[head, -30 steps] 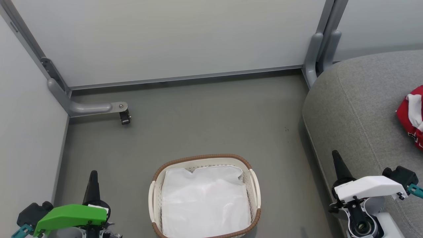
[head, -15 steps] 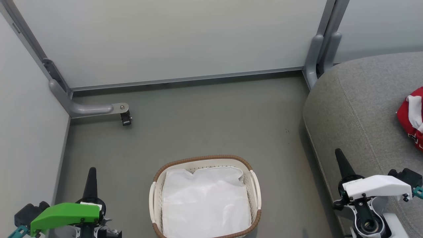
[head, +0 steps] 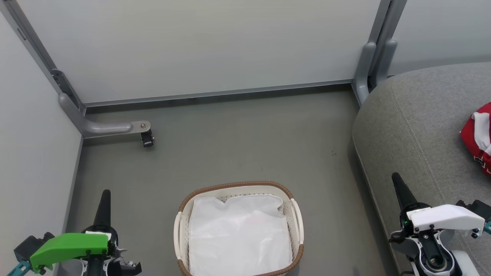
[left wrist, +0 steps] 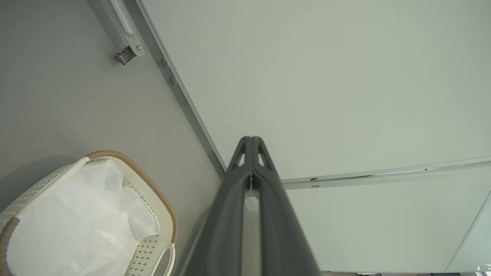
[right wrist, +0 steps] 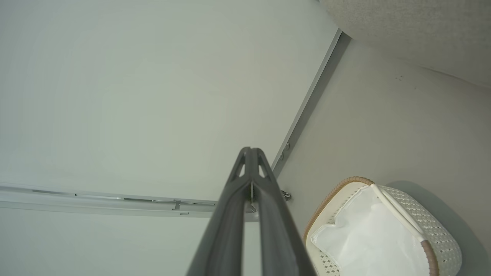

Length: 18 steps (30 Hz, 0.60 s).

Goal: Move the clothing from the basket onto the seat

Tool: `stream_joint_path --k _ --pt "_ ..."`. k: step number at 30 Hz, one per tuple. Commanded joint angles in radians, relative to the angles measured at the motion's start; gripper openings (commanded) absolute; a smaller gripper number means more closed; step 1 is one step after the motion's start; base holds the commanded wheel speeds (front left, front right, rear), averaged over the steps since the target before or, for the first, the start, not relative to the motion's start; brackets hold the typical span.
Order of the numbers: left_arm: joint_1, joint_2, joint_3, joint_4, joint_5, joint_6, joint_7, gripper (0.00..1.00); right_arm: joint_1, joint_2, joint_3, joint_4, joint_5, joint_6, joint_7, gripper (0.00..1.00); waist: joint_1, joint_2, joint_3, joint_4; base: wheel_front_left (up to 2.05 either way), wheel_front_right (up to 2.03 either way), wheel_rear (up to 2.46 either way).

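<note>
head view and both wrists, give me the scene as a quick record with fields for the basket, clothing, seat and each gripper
basket: upright on the floor, between the two grippers
basket contents: white cloth sheet covers the inside; anything under it is hidden
clothing: one red garment with white trim on the seat, cut by the picture's right edge
seat: grey, right of the basket
left gripper: shut, empty, left of the basket
right gripper: shut, empty, by the seat's edge
</note>
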State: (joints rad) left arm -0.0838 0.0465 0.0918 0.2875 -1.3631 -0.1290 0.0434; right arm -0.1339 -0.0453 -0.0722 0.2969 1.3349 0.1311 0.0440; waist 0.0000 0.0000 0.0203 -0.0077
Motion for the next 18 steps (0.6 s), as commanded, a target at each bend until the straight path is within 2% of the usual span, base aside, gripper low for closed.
stream_joint_path --k 1,18 --pt "-0.023 0.006 0.004 -0.012 -0.020 -0.002 0.007 0.00 0.007 -0.006 -0.006 -0.013 0.024 0.000 0.006 0.00 0.0000 0.0000 -0.001 0.000 0.00 0.00 0.00" --pt "-0.027 0.006 0.016 -0.029 -0.140 -0.003 0.042 0.00 0.022 -0.007 -0.026 -0.035 0.157 -0.001 0.042 0.00 0.0000 0.0000 -0.009 0.004 0.00 0.00 0.00"
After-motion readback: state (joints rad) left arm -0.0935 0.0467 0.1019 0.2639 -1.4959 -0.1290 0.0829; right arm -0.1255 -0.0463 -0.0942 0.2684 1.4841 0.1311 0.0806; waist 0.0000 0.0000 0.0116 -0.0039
